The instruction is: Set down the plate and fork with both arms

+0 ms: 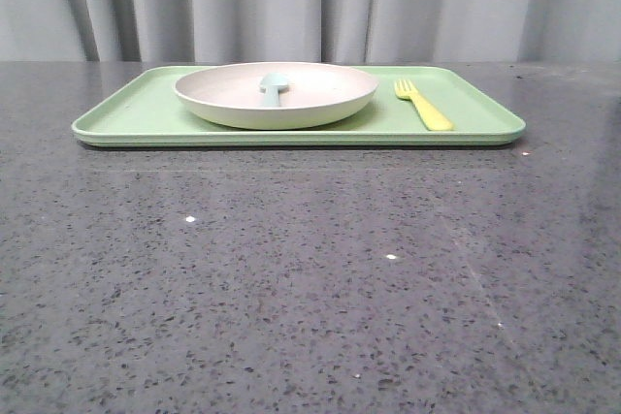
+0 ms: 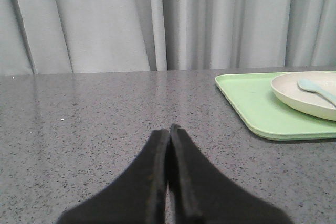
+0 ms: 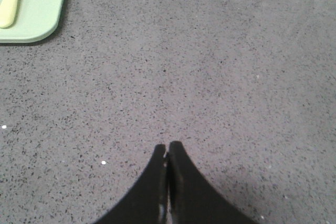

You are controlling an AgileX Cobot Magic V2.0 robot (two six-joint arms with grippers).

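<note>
The cream plate (image 1: pixel 276 94) rests on the light-green tray (image 1: pixel 126 113) at the back of the table, with a pale blue spoon (image 1: pixel 273 87) lying in it. To the plate's right on the tray lies the yellow fork (image 1: pixel 423 104). The left wrist view shows the plate (image 2: pixel 299 95) and spoon (image 2: pixel 316 89) off to one side, well away from my left gripper (image 2: pixel 169 128), which is shut and empty over bare table. My right gripper (image 3: pixel 168 145) is also shut and empty over the table, far from the fork's handle (image 3: pixel 11 1). Neither gripper appears in the front view.
The dark speckled stone table (image 1: pixel 310 278) stretches from the tray to the near edge. Grey curtains (image 1: pixel 310 2) hang behind the table. The tray's corner (image 3: pixel 37 22) shows in the right wrist view, its near edge (image 2: pixel 262 124) in the left wrist view.
</note>
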